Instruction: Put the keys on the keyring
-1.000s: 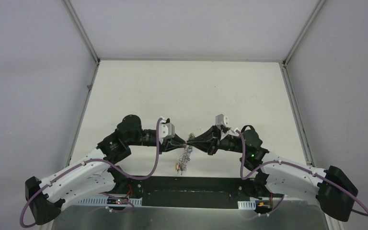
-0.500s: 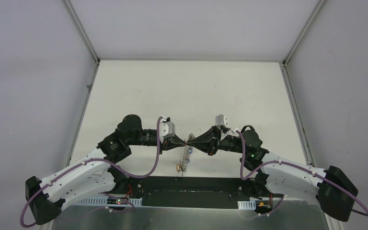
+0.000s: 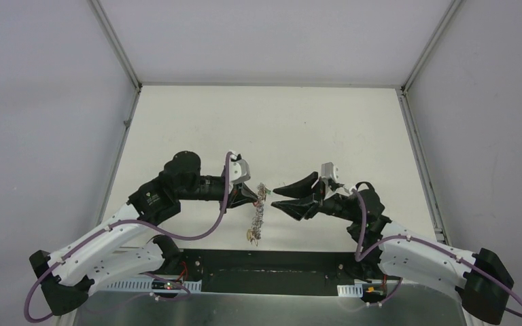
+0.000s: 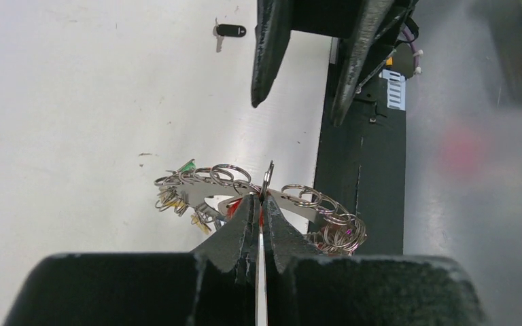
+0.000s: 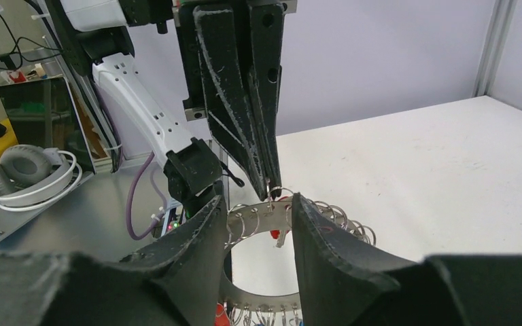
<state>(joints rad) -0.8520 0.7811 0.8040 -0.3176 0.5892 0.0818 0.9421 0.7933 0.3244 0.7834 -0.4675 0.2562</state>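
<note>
My left gripper is shut on the top of the keyring, a flat silver ring fringed with small split rings and coloured tags, which hangs below it. In the left wrist view my fingertips pinch the keyring's band. My right gripper is open, just right of the ring and apart from it. In the right wrist view its fingers stand either side of the keyring, and a red-headed key hangs from the ring under the left gripper. The black-headed key lies on the table.
The black base plate runs along the near table edge under the hanging ring. White walls and metal posts enclose the table. Headphones and cables lie off the table beyond the left arm's base.
My right gripper has opened, let go of the ring and drawn back to the right. My left gripper has shut on the ring and risen slightly.
</note>
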